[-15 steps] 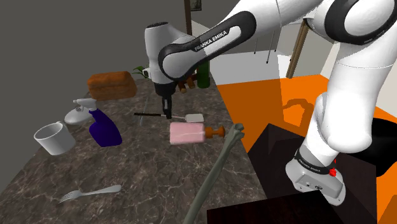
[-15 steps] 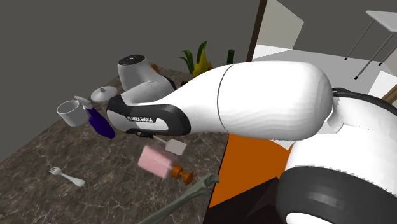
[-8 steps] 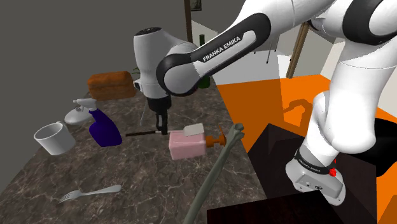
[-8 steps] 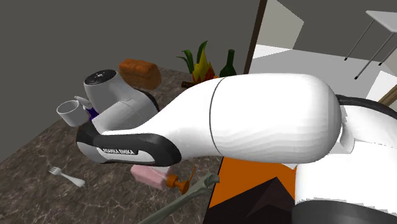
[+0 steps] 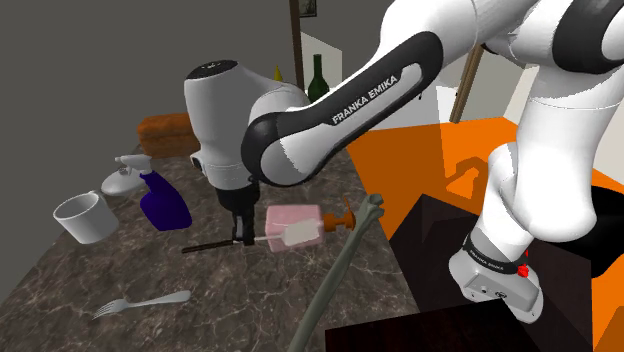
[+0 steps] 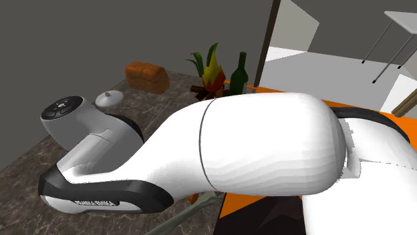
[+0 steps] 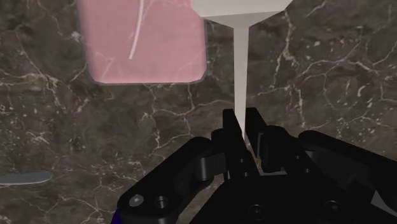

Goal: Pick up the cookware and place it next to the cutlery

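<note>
**A:** How is the light?

**B:** Soft and dim over the dark veined bench (image 5: 250, 300) around the pincer (image 7: 242, 124), with no plain direction. The grey wall (image 5: 60, 60) beyond it is flat and dull.

**A:** What is bright?

**B:** The white arm (image 6: 267, 153), smoothly shaded to pale grey underneath. The orange floor (image 5: 420, 160) to the right of the pincer is vivid, with a darker patch of shadow. From the wrist, the pale spatula (image 7: 240, 63) clasped in the pincer is lightest, and the black fingers (image 7: 253, 127) are nearly featureless.

**A:** And the sharpness?

**B:** Crisp, rendered edges right to the borders, and lines run straight.
</note>
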Robot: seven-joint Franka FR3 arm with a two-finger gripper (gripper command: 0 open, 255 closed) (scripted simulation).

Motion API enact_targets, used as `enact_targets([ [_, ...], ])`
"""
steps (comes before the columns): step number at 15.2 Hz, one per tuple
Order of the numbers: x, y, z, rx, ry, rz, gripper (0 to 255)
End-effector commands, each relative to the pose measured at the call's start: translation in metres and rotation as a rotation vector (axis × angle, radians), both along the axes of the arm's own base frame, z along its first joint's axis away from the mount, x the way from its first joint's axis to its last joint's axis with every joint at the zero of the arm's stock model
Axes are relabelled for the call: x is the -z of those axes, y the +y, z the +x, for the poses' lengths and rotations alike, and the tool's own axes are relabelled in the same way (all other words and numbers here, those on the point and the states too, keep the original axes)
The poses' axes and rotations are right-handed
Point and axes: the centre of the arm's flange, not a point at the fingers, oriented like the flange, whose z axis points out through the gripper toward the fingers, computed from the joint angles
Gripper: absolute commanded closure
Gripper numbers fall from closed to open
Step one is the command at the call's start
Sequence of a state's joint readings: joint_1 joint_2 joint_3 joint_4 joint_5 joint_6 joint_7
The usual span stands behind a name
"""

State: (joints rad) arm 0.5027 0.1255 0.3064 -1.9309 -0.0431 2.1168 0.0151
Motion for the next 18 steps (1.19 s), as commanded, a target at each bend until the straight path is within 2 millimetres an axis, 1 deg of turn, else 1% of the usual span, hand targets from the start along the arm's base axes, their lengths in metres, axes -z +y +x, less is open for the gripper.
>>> enact_targets([
  [1,0.011,0.003,-0.002,0.002,0.0,0.0,255],
  [14,0.079,0.003,-0.002,0.002,0.0,0.0,255],
  [18,0.081,0.003,-0.002,0.002,0.0,0.0,255],
])
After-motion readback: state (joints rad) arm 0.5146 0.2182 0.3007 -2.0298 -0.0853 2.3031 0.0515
